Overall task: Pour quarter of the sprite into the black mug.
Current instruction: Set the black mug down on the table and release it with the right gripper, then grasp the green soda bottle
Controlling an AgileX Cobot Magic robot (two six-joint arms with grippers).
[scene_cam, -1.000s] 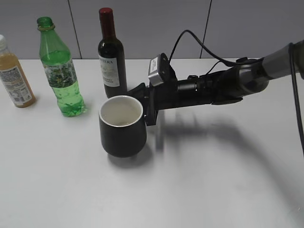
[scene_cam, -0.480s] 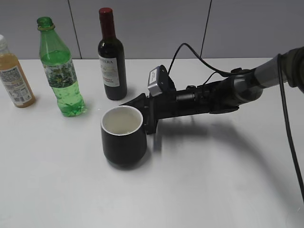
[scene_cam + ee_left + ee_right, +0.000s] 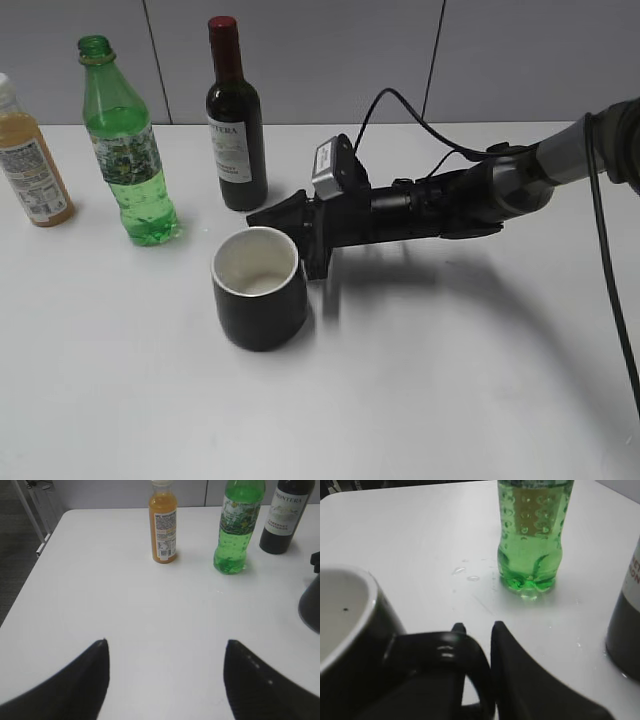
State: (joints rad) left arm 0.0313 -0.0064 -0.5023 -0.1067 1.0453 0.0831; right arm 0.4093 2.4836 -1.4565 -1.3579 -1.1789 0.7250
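The black mug (image 3: 260,292) stands upright on the white table, its white inside empty. My right gripper (image 3: 302,238) reaches in from the right and is opening around the mug's handle. In the right wrist view the handle sits between the fingers (image 3: 476,626), with the mug's body (image 3: 350,635) at the left. The sprite (image 3: 130,160) stands capped at the back left, apart from the mug. It also shows in the right wrist view (image 3: 532,540) and the left wrist view (image 3: 235,535). My left gripper (image 3: 166,647) is open and empty over bare table. The mug's edge (image 3: 311,607) shows at the right there.
A dark wine bottle (image 3: 235,130) with a red cap stands just behind the mug and gripper. An orange juice bottle (image 3: 30,160) stands at the far left. Water drops (image 3: 465,575) lie on the table near the sprite. The table's left edge (image 3: 30,570) is near the juice.
My right gripper has carried the mug a little toward the front and down. The mug now rests on the table. The bottles have not moved.
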